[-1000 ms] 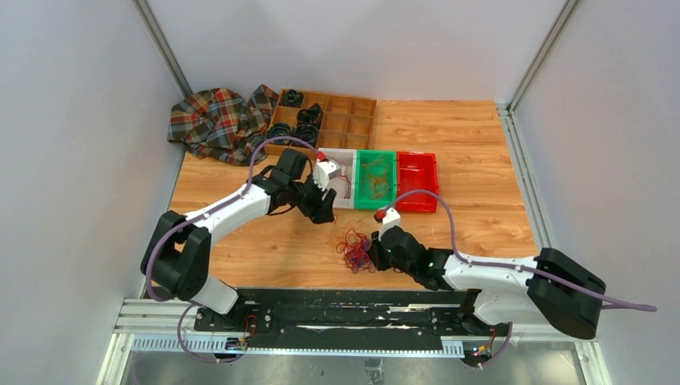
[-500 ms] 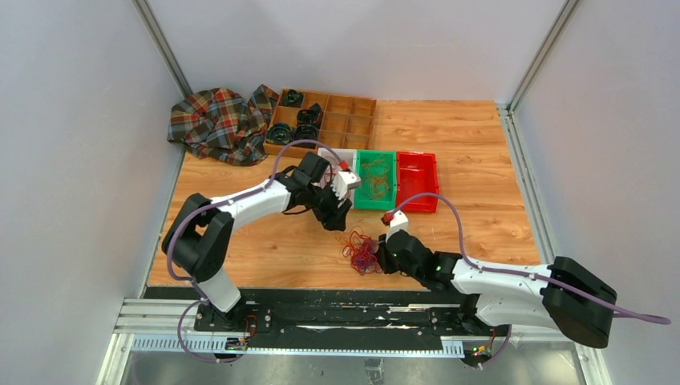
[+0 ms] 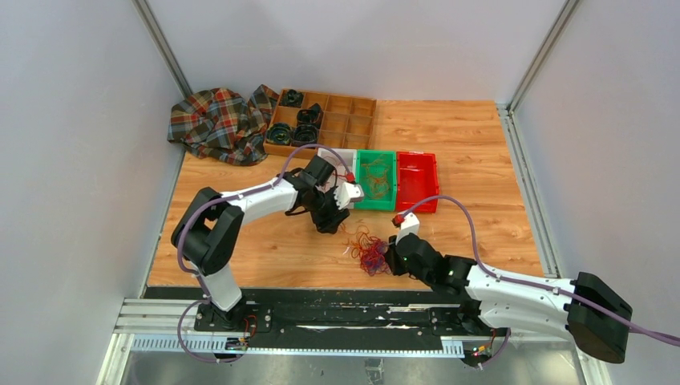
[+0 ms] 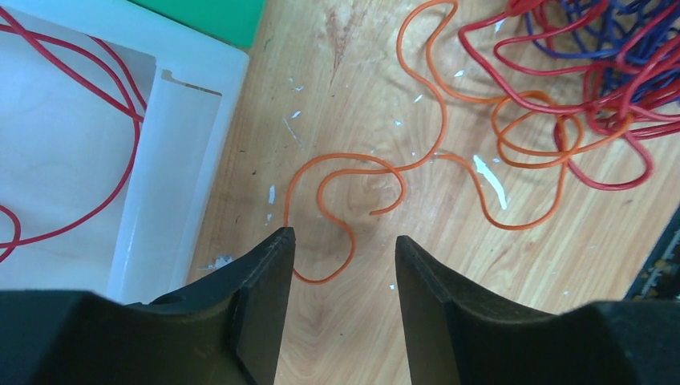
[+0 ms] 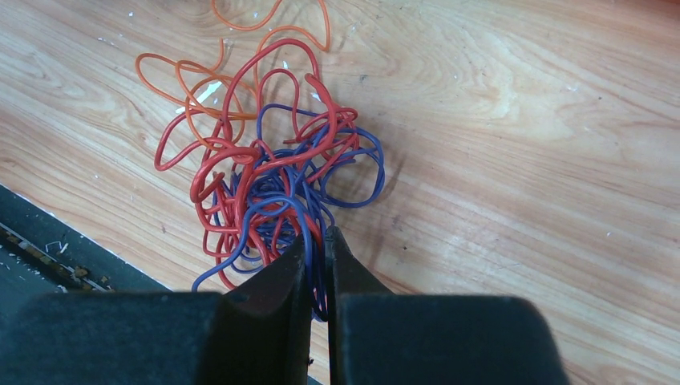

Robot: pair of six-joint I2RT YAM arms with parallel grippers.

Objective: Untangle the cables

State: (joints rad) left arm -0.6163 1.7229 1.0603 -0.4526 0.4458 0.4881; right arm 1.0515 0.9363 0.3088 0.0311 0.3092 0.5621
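The cables lie as a red, blue and orange tangle [image 3: 370,255] on the wooden table, near its front edge. My right gripper [image 5: 317,233] is shut on blue and red strands at the right side of the tangle [image 5: 273,184]. An orange cable [image 4: 353,172] trails out of the heap toward the white bin. My left gripper [image 4: 343,234] is open just above the table, its fingers either side of that orange cable's near loop, with nothing clamped. In the top view the left gripper [image 3: 330,218] sits up-left of the tangle and the right gripper [image 3: 390,258] at its right edge.
A white bin [image 4: 184,160] holding a red cable [image 4: 132,120] lies behind the left gripper. Green bin [image 3: 375,178] and red bin [image 3: 418,180] stand beside it. Behind are a wooden divided tray [image 3: 337,116] with black coils and a plaid cloth [image 3: 216,120]. A black rail [image 3: 345,309] borders the near edge.
The left gripper has dropped toward the table and narrowed slightly. The right gripper, still shut, has drawn the tangle right and nearer.
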